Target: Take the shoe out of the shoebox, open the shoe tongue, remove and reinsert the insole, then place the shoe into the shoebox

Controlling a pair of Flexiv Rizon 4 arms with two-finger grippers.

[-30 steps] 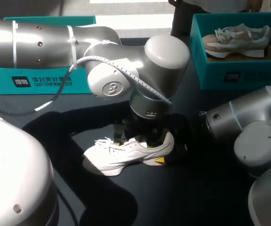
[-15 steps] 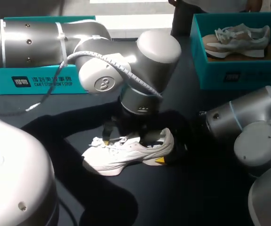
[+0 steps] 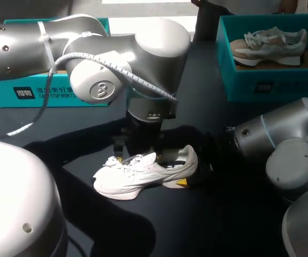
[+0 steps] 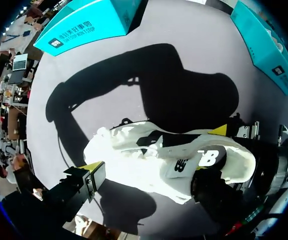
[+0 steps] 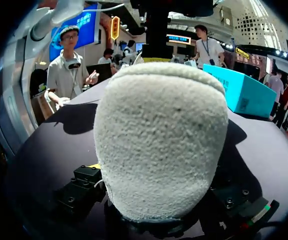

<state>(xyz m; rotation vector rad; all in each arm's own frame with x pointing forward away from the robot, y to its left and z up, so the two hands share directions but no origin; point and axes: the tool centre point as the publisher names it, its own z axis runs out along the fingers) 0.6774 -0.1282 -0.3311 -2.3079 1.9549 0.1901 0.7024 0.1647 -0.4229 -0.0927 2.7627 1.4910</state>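
Observation:
A white shoe [image 3: 143, 174] stands upright on the dark table, toe to the left, its dark opening [image 3: 169, 158] showing. In the left wrist view the shoe [image 4: 149, 150] lies straight below. My left gripper [image 3: 139, 153] hangs open just over the laces, and one yellow-tipped finger [image 4: 93, 172] shows beside them without gripping the shoe. My right gripper [image 3: 190, 172] comes in from the right and is shut on the heel, a yellow tip [image 3: 181, 182] on the near side. In the right wrist view the fuzzy heel [image 5: 156, 130] rises between that gripper's [image 5: 156, 212] fingers.
A teal shoebox [image 3: 261, 80] at the back right holds a beige shoe [image 3: 271, 43]. Another teal box [image 3: 47, 93] lies at the back left behind my left arm. A white cable [image 3: 116, 67] runs along that arm.
My left arm has swung to the left, carrying its gripper from over the shoe's opening to over the laces. The shoe and my right arm have stayed put.

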